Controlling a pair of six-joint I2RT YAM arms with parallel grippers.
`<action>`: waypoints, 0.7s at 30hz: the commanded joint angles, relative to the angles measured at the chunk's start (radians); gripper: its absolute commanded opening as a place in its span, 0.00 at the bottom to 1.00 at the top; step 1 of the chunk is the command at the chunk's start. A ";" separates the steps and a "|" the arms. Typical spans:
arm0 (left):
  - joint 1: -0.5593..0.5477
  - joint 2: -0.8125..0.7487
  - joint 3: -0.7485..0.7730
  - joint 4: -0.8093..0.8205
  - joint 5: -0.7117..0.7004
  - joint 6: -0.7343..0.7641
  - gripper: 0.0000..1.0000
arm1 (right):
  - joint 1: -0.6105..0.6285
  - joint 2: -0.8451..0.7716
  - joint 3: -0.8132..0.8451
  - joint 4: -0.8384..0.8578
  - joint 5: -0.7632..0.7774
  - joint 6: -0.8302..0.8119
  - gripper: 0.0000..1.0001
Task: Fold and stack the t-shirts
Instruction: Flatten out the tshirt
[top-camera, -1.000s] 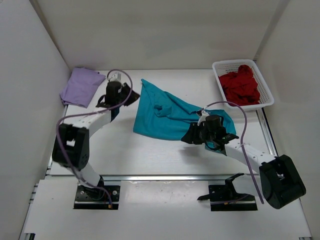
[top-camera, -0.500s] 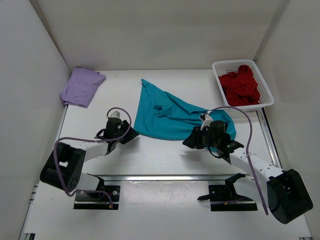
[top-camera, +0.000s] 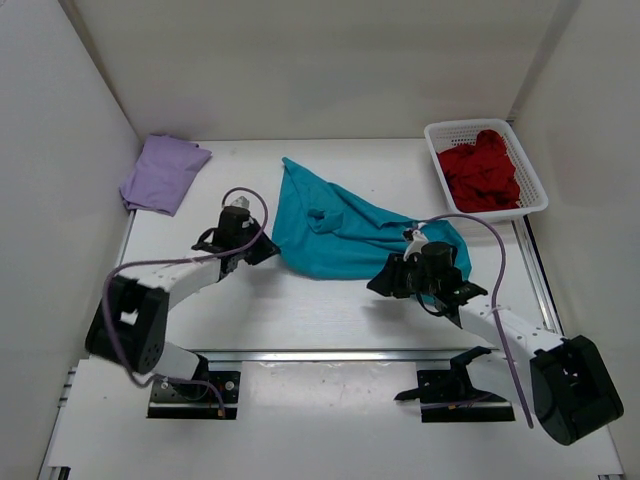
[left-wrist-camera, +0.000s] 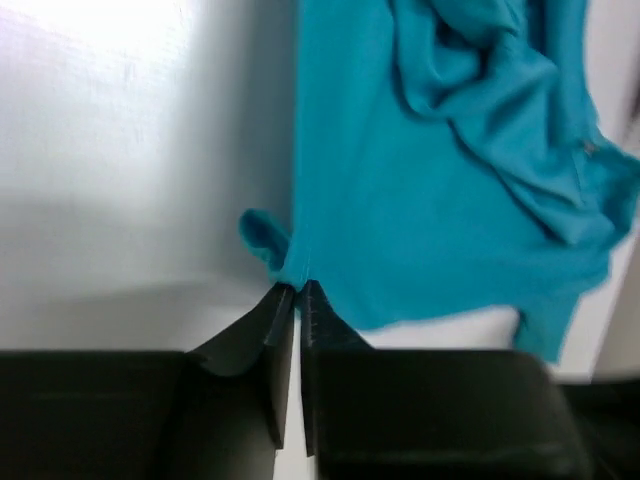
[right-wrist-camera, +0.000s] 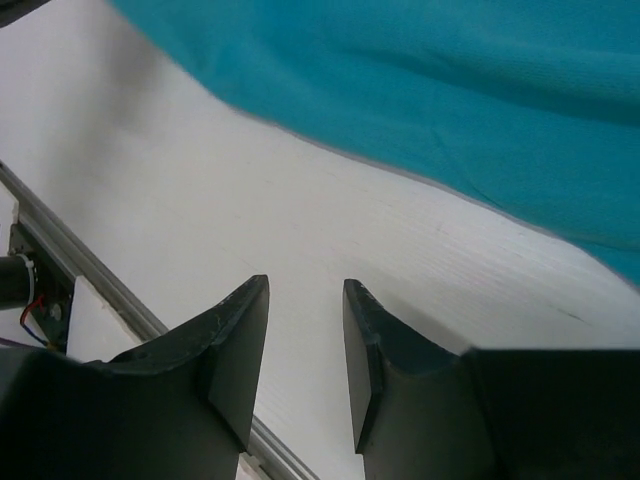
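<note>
Two white and black robot arms are reaching over a white table (top-camera: 300, 310) inside a white-walled booth.

The left gripper (left-wrist-camera: 297, 290) is lying low over the table with its jaws pressed together. It is pinching the near left edge of the teal shirt (top-camera: 335, 235) right at its fingertips. A small curl of teal cloth is sticking out just left of the tips. From that pinch the teal shirt is spreading ahead and to the right of the left gripper. It is rumpled, with loose folds heaping toward its far right side. The shirt is lying unfolded on the table, between the two grippers.

The right gripper (right-wrist-camera: 305, 288) is pointing down over bare table, its jaws standing apart with nothing between them. The teal shirt's near hem is running across just ahead of its fingertips, apart from them. A metal rail (right-wrist-camera: 120, 305) at the table's edge is showing to this gripper's lower left.

The purple shirt (top-camera: 160, 175) is lying in a compact, roughly folded shape. It is sitting well beyond the left gripper and off to its left, in the table's far left corner. The red shirt (top-camera: 482, 170) is sitting crumpled in a white mesh basket (top-camera: 437, 132). The basket is standing well beyond the right gripper and to its right, at the far right corner. A purple cable (top-camera: 485, 235) is looping over each arm.
</note>
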 joint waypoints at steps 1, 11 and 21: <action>0.023 -0.193 0.009 -0.291 0.053 0.061 0.21 | -0.029 0.054 0.007 0.090 0.003 -0.018 0.34; 0.120 -0.230 -0.100 -0.279 0.099 0.096 0.59 | 0.022 0.192 0.096 0.095 0.025 -0.065 0.34; 0.000 -0.307 -0.364 -0.017 -0.007 -0.120 0.63 | 0.026 0.174 0.050 0.127 0.010 -0.050 0.34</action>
